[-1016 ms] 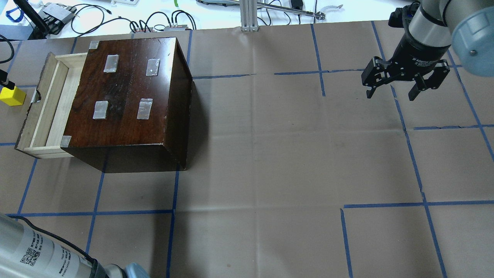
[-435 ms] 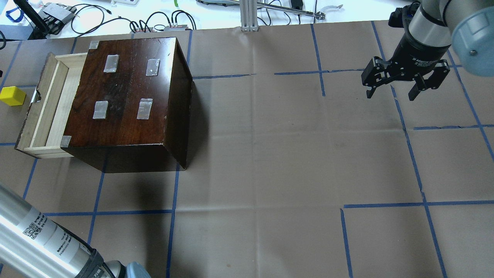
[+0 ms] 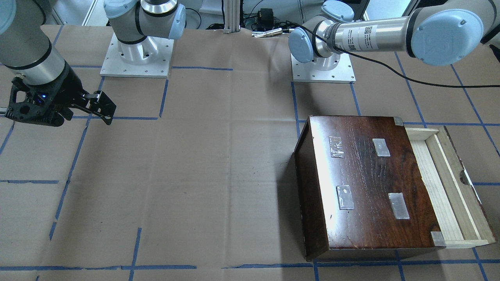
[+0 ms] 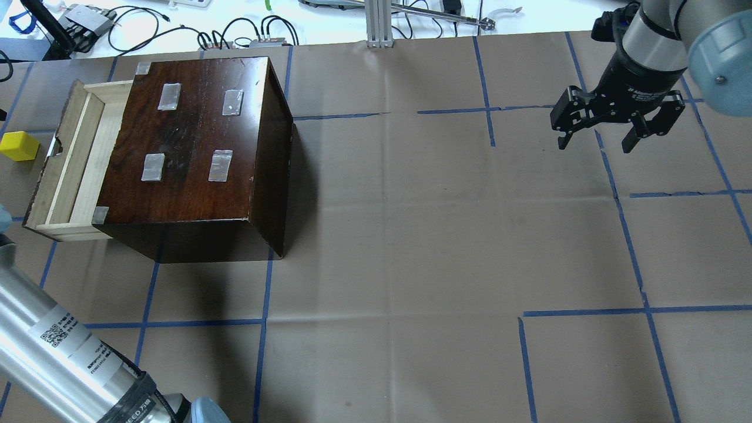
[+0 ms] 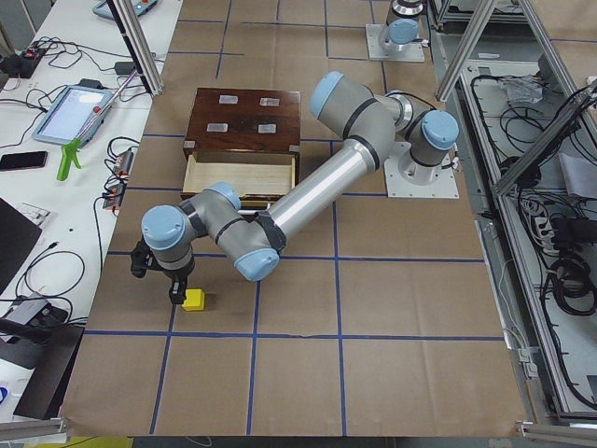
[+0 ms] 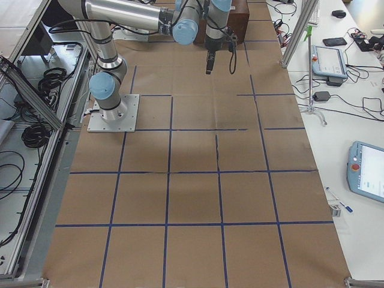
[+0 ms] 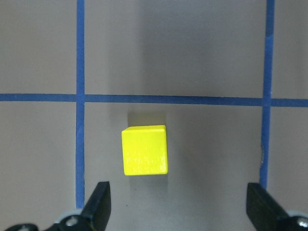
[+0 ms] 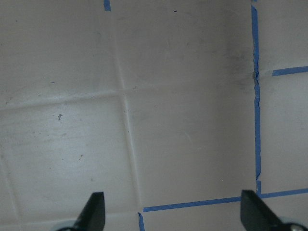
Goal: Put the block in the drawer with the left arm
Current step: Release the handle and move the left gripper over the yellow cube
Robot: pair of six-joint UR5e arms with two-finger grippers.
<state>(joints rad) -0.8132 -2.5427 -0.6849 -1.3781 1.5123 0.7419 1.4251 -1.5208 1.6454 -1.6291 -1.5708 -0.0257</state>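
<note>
Block (image 7: 144,150): rigid cube, probably light; best pinched across opposite flat faces. Lay at eleven o'clock of left gripper (image 7: 180,202), which was spread wide.

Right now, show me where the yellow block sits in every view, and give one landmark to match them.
Exterior front-facing: not in it.
Overhead exterior: block at the left edge, beyond the drawer front.
Exterior left: block lower left, nearer the camera than the drawer.
Exterior right: not visible.
Left wrist-mounted: block near centre.
Right wrist-mounted: not in it.
Landmark: the open drawer's front faces the block.
</note>
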